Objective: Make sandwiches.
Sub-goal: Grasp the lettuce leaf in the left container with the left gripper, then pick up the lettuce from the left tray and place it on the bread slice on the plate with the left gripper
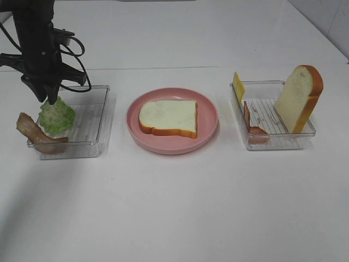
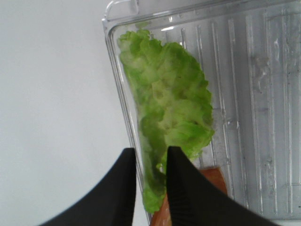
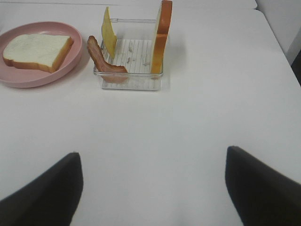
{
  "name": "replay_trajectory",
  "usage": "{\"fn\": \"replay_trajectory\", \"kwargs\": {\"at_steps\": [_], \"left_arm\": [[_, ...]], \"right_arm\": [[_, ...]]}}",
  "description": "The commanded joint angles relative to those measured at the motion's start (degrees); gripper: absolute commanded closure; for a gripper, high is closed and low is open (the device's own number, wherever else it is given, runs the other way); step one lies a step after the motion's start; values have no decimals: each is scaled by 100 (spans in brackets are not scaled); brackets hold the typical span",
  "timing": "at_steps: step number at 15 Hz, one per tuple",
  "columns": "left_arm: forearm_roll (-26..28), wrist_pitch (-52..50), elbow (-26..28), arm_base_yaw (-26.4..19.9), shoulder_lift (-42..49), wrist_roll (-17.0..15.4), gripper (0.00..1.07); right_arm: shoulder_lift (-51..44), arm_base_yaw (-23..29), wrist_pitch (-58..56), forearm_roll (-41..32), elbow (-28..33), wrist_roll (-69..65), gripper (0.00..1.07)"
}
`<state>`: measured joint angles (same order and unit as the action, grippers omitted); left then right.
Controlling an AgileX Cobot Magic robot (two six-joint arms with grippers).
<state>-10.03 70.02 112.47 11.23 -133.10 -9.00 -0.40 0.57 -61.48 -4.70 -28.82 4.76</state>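
A bread slice (image 1: pixel 168 117) with brown crust lies flat on the pink plate (image 1: pixel 210 131) at the centre. My left gripper (image 1: pixel 52 100) hangs over the left clear tray (image 1: pixel 92 125); in the left wrist view its black fingers (image 2: pixel 183 188) pinch the edge of the green lettuce leaf (image 2: pixel 164 103), right at the tray wall. One bacon strip (image 1: pixel 35 134) droops over that tray's left rim. The right tray (image 1: pixel 272 139) holds an upright bread slice (image 1: pixel 299 98), a yellow cheese slice (image 1: pixel 238 85) and a bacon strip (image 1: pixel 252 123). My right gripper (image 3: pixel 153 157) stands open over bare table, well short of that tray (image 3: pixel 131 82).
White tabletop surrounds the plate and both trays. The left arm's black body and cables (image 1: pixel 38 49) rise at the back left. A wall edge shows at the far right corner (image 1: pixel 332 22).
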Motion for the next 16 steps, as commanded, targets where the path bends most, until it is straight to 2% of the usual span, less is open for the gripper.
{"fn": "replay_trajectory", "kwargs": {"at_steps": [1, 6, 8, 10, 12, 13, 14, 15, 16], "left_arm": [[-57, 378, -40, -6, -11, -52, 107], [-46, 384, 17, -6, 115, -23, 107], [74, 372, 149, -6, 395, 0, 107], [418, 372, 435, -6, 688, 52, 107], [1003, 367, 814, -6, 837, 286, 107], [1450, 355, 1037, -6, 837, 413, 107], [2120, 246, 1215, -6, 837, 567, 107], [2458, 149, 1255, -6, 837, 636, 107], [3673, -235, 1266, 17, 808, 945, 107]], "right_arm": [[-69, 6, 69, -11, -6, 46, 29], [-69, 6, 69, -11, -6, 46, 29], [-69, 6, 69, -11, -6, 46, 29], [-69, 6, 69, -11, -6, 46, 29], [-69, 6, 69, -11, -6, 46, 29], [-69, 6, 69, -11, -6, 46, 29], [-69, 6, 69, -11, -6, 46, 29], [-69, 6, 69, -11, -6, 46, 29], [-69, 6, 69, -11, -6, 46, 29]]}}
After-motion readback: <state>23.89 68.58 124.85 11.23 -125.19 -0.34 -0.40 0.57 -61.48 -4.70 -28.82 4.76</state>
